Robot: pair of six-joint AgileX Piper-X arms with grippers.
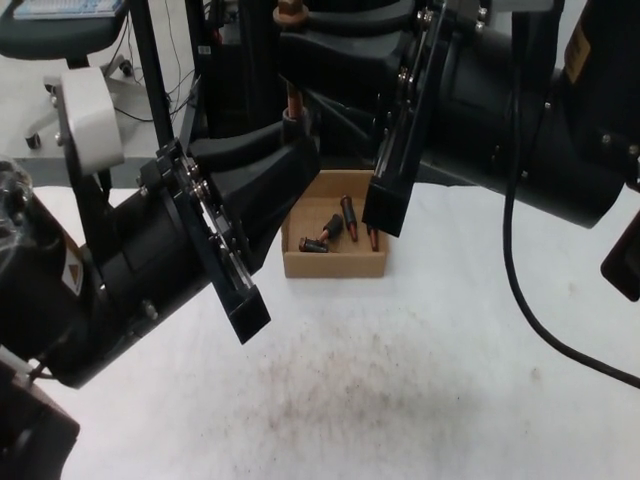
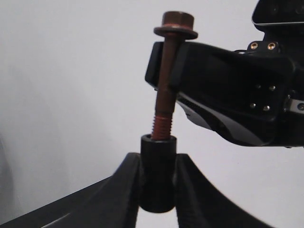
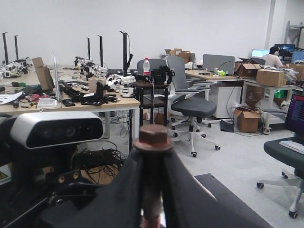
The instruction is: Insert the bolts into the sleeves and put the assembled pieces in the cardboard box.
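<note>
My left gripper [image 2: 157, 164] is shut on a black sleeve [image 2: 157, 183], held upright. Above it my right gripper [image 2: 167, 66] is shut on the shank of a copper-coloured bolt [image 2: 166, 104], whose threaded tip sits just inside the sleeve's mouth. In the right wrist view the bolt's head [image 3: 153, 137] stands between my right gripper's [image 3: 152, 171] fingers. In the high view both arms are raised above the bench, with the bolt [image 1: 294, 100] between them. The cardboard box [image 1: 335, 266] lies on the bench beneath and holds several assembled pieces [image 1: 331, 228].
The white bench cloth [image 1: 420, 390] has a faint rusty stain in front of the box. A black cable [image 1: 520, 290] hangs from the arm on the right. Behind the bench is a room with desks and office chairs [image 3: 190, 104].
</note>
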